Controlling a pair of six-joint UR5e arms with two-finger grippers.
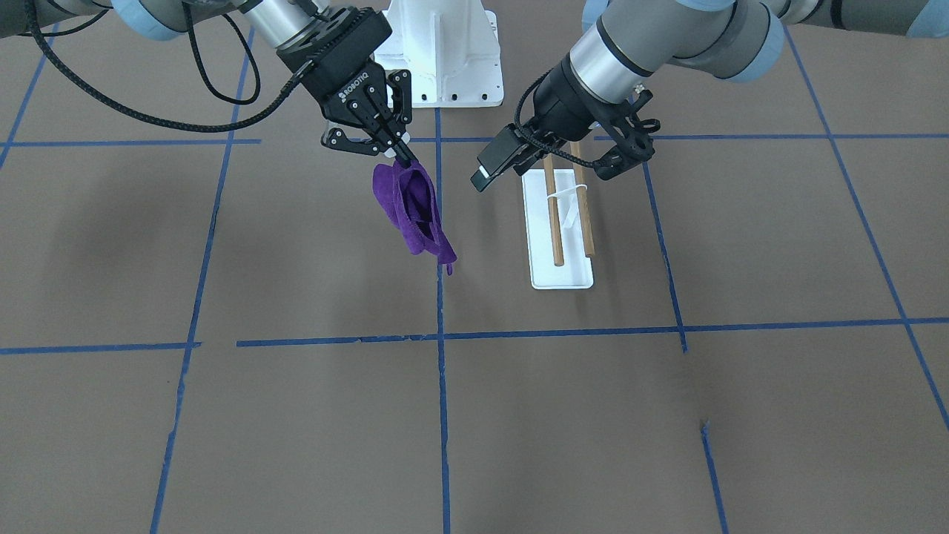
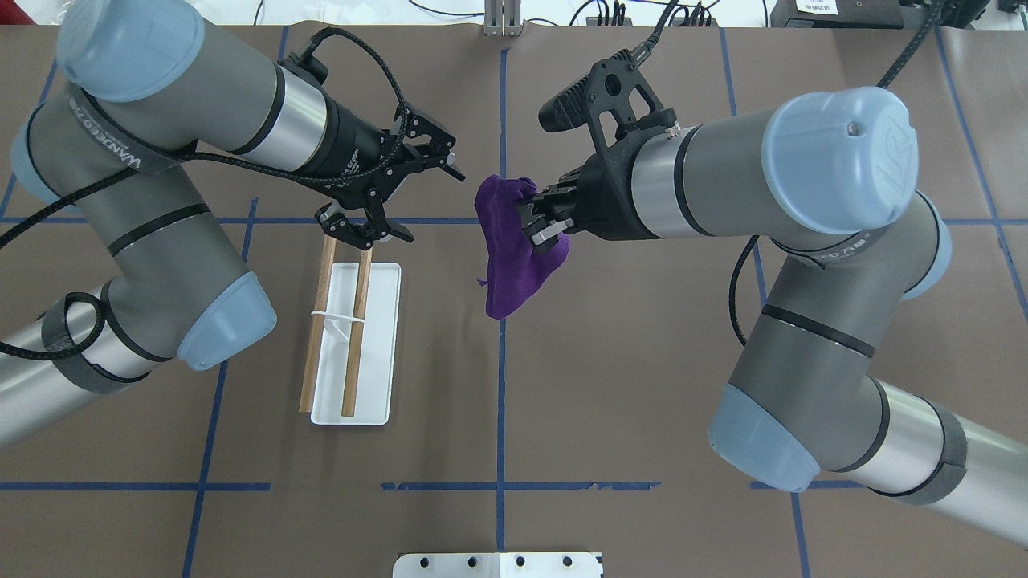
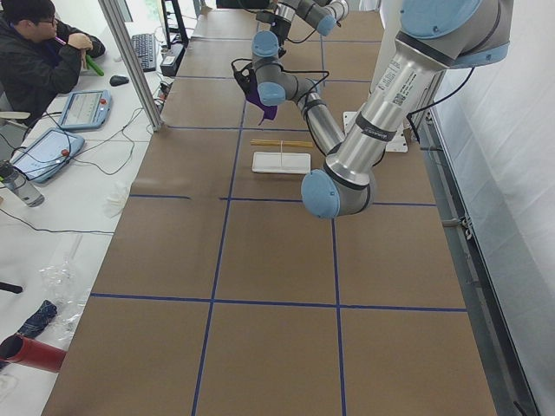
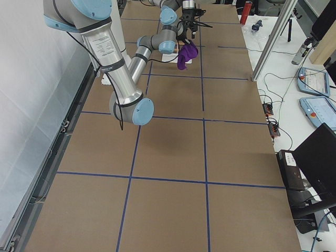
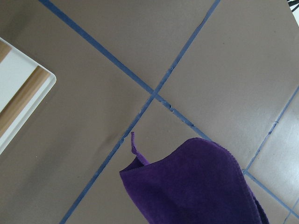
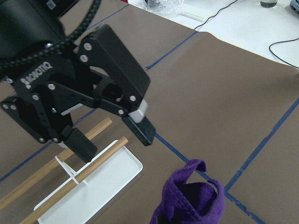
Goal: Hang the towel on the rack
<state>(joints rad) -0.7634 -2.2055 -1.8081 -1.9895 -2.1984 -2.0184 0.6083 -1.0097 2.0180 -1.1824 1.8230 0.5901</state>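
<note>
Fabric first: the purple towel [image 2: 514, 257] hung limp and bunched in the air beside the rack [image 2: 377, 345], pinched by my right gripper [image 2: 540, 229]. Light and floppy, I judged; best taken by a free corner. My left gripper [image 2: 422, 199] stood spread above the rack's end.

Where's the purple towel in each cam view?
Front-facing: towel left of centre.
Overhead: towel centre, upper half.
Exterior left: towel small, top centre.
Exterior right: towel top centre.
Left wrist: towel bottom right.
Right wrist: towel bottom centre.
Landmark: the rack beside it, though I cannot make it out in exterior right.
</note>
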